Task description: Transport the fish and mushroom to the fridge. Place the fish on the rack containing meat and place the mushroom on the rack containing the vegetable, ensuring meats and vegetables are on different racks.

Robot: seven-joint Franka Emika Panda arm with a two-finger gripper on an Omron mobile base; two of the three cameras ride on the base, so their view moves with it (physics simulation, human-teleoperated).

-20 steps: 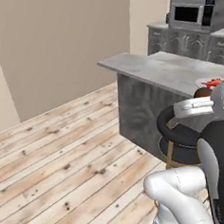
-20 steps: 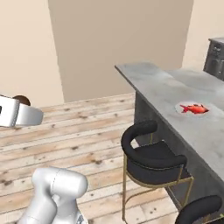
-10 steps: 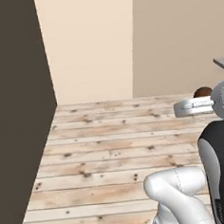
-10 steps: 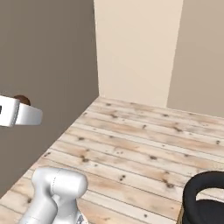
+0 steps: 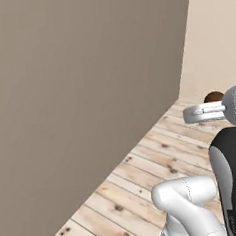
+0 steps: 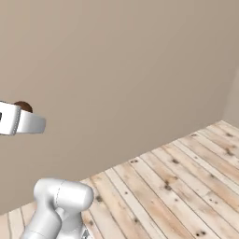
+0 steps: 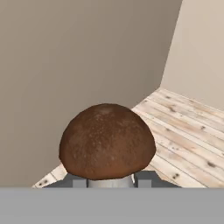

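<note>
A plain taupe wall [image 5: 79,108] is standing close ahead of me, meeting a lighter beige wall [image 7: 201,52] at a corner, with plank flooring [image 6: 186,186] running below. My gripper [image 7: 111,180] is clamping the mushroom [image 7: 107,141], its brown cap bulging above my fingertips [image 7: 146,178], raised well off the floor.

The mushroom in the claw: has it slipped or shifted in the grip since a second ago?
No. The mushroom sits at the gripper as before, its brown cap beside the white hand; the base turned, so the room changed.
</note>
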